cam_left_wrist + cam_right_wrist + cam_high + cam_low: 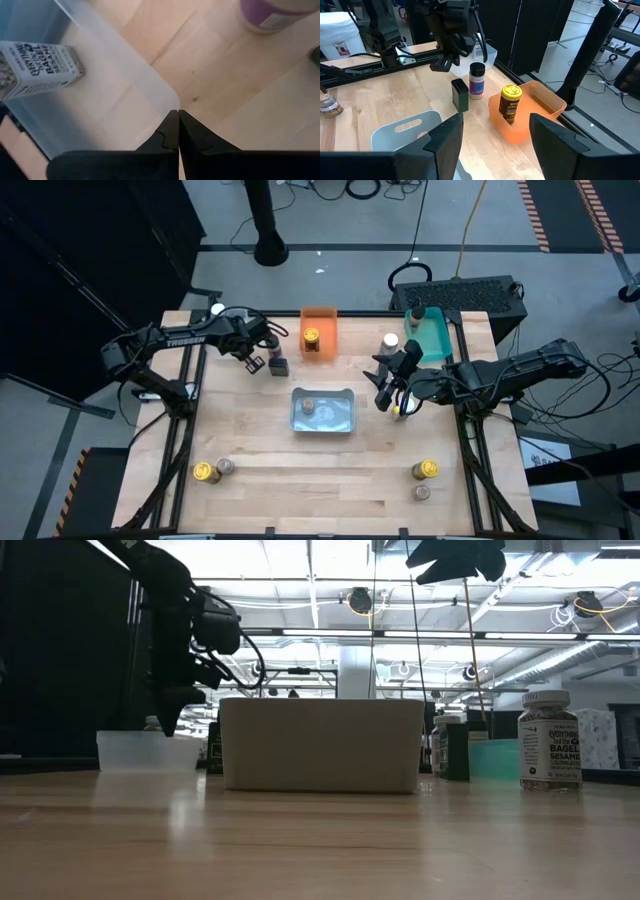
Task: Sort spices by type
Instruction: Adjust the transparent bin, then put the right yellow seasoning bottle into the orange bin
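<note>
Sorting looks maybe halfway, judging by what's already binned versus what's loose on the counter (pixel 250 500). Using the grey bin (pixel 323 411) in the middle as the landmark: it has one jar in it, the orange bin (pixel 320 330) behind it holds one gold-lid jar (pixel 312 338), and the teal bin (pixel 432 335) off to its back right has a jar at its far corner. Past the orange bin, at the back-left corner, a clear bin (pixel 125 90) holds a bagel-seasoning jar (pixel 37 67) standing upright. Still loose: a purple-label jar (pixel 477 80) and a dark tin (pixel 460 94) just left of the orange bin, a white-lid jar (pixel 390 341) between the orange and teal bins, and two pairs near the front corners (each a gold lid next to a brown one), one pair front-left (pixel 212 470), one front-right (pixel 425 478). The left gripper (pixel 254 361) is clenched on nothing, hanging near the purple-label jar. The right gripper (pixel 385 393) sits right of the grey bin, fingers spread and holding nothing, as far as I can see.
</note>
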`<state>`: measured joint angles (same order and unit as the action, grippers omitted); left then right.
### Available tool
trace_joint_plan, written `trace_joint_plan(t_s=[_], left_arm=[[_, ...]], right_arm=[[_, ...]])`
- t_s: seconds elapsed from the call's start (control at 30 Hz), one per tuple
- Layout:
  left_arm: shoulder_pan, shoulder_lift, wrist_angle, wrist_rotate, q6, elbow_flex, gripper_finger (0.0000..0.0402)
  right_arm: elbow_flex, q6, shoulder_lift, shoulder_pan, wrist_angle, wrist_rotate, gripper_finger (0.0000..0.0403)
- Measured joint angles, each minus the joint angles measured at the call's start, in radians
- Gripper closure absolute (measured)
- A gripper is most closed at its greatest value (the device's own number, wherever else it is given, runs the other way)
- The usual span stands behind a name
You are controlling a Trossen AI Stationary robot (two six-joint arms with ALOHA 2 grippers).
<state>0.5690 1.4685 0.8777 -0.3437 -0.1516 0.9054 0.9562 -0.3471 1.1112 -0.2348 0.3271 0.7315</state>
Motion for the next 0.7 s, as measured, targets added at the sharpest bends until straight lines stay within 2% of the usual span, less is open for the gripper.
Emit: trace_joint_plan(t_s=[0.23, 0.4, 0.57, 0.7], left_arm=[[-0.011, 0.0, -0.004, -0.003, -0.001, 0.0, 0.04], [-0.062, -0.04, -0.004, -0.003, -0.025, 0.0, 0.04], [-0.176, -0.148, -0.005, -0.03, -0.079, 0.0, 0.04], [-0.31, -0.25, -0.005, -0.033, -0.122, 0.0, 0.04]], right_arm=[[0.0, 0.0, 0.0, 0.0, 0.0, 0.0, 0.0193], [0.0, 0.0, 0.0, 0.0, 0.0, 0.0, 0.0193], [0.0, 0.0, 0.0, 0.015, 0.0, 0.0, 0.0193], [0.0, 0.0, 0.0, 0.027, 0.0, 0.0, 0.0193]])
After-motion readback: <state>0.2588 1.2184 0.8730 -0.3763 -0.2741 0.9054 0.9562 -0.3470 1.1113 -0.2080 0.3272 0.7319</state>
